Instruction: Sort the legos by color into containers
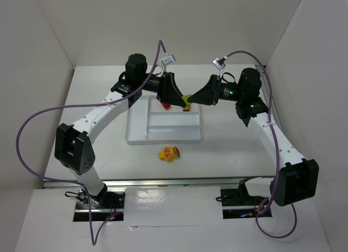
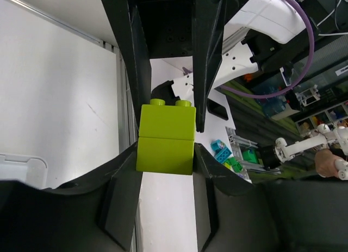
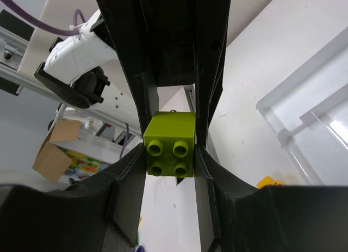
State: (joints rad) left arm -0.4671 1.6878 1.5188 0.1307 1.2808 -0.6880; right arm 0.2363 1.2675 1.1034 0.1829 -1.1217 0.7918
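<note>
While the table [image 1: 228, 143] carries a white tray [image 1: 137, 129] with red bricks [image 1: 165, 105] showing at its far end, the two arms meet just above that far edge. The left gripper [image 2: 166, 157] and right gripper [image 3: 169, 154] each pinch tight on one stack of two lime green bricks [image 2: 166, 135], held in the air between them. A small yellow and orange clump [image 1: 169, 153] lies just before the tray.
</note>
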